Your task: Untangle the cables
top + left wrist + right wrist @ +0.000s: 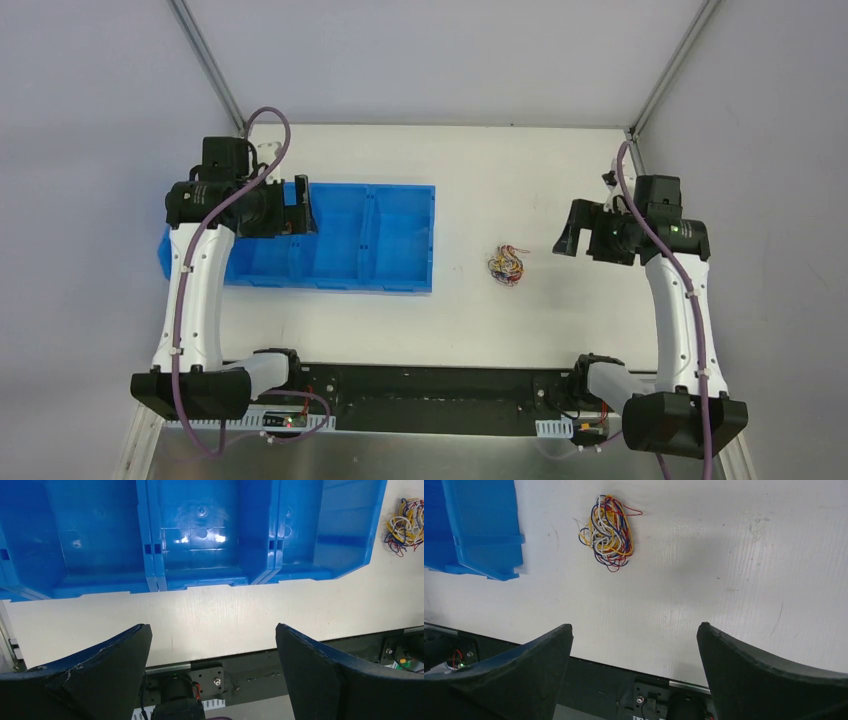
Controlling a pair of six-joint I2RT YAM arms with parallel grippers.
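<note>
Multicoloured cables point(608, 532) sit knotted in one clump on the white table point(734, 560), right of the blue divided bin point(400, 232). Left gripper point(212, 630) hangs over the bin, right gripper point(635, 627) beside the clump, both with fingers wide apart, empty.

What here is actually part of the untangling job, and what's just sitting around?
Part of the job:
- the cables, one small tangled bunch
- the left hand, open, touching nothing
- the right hand, open, touching nothing

Just lying about:
- the blue divided bin, left of the bunch
- the table itself
</note>
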